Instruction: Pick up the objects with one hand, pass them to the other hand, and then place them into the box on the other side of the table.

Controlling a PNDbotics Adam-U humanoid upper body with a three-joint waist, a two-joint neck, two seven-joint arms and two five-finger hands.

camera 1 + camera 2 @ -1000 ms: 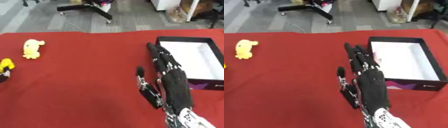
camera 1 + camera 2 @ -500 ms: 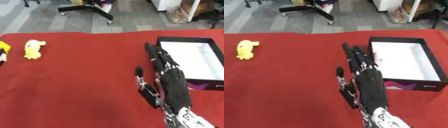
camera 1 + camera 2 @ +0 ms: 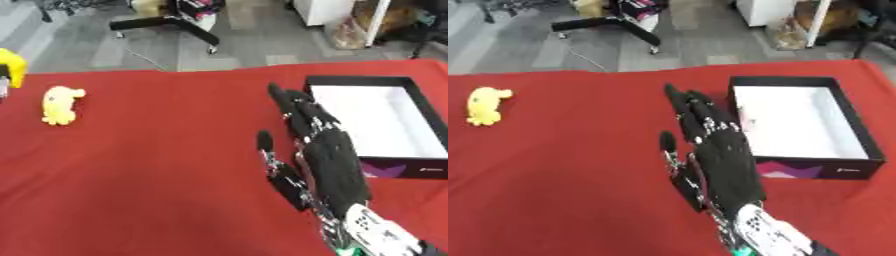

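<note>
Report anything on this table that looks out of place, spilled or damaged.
Nothing stands out. The yellow toy lies intact on the red tablecloth at the left, the box sits squarely at the right, and the right hand hovers open.

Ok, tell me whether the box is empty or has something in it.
Empty. The box lies open on the red table, and its white floor is bare; the yellow toy lies far off on the cloth.
</note>
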